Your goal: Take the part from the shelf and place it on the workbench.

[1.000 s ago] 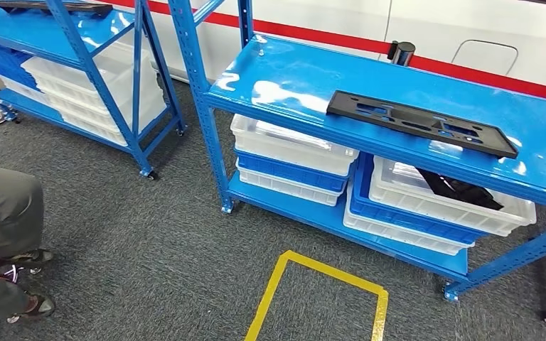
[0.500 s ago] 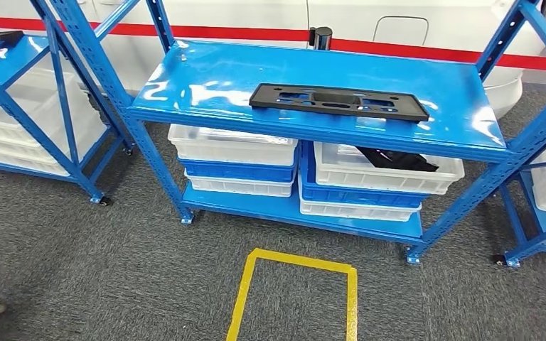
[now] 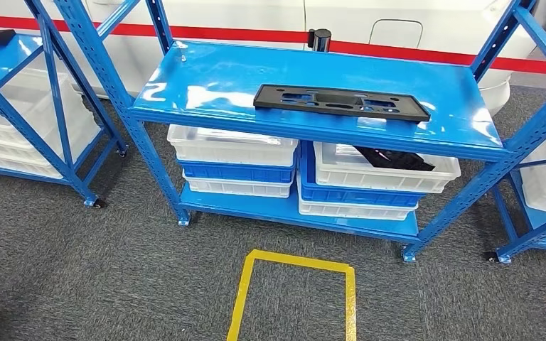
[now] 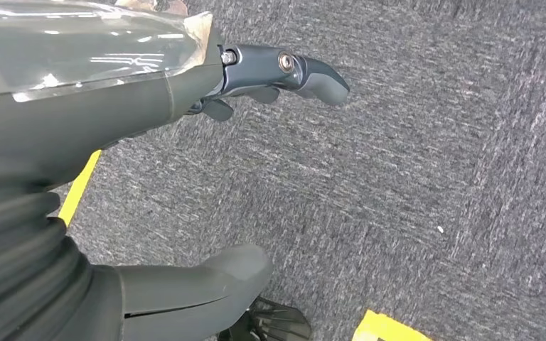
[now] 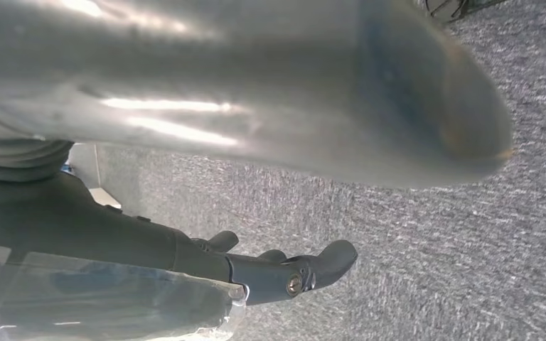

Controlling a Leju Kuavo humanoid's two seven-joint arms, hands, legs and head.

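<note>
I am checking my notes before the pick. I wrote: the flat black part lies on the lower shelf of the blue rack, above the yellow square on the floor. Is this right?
Not quite. The head view shows the flat black part lying on the upper shelf of the blue rack, not the lower one, which holds the white and blue bins. The yellow square on the floor is as you wrote.

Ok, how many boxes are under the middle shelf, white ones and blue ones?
White boxes: 4
Blue boxes: 2
Total: 6
</note>
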